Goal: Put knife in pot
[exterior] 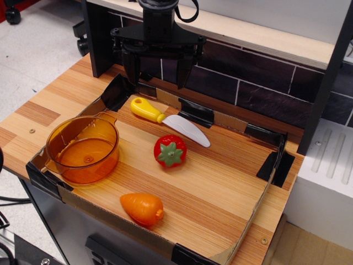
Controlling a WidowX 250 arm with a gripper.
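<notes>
Black end effector hangs at back of scene, above far left part of the light striped wooden surface, fingers spread apart, nothing between them. Small toy knife with rounded white plastic blade and chunky yellow handle lies flat on the surface just below and in front of the end effector, not touched by it; handle points to back left, blade tip to front right. Round translucent orange-amber plastic pot with low walls and small side handles sits upright at left edge, well apart from knife, nothing inside. Red plastic toy strawberry with green leaf cap sits just in front of the blade, near it; contact cannot be told. Solid orange plastic toy carrot lies near front edge, apart from the rest. Low cardboard border with black tape at corners runs around the work area. Dark tiled wall behind.
</notes>
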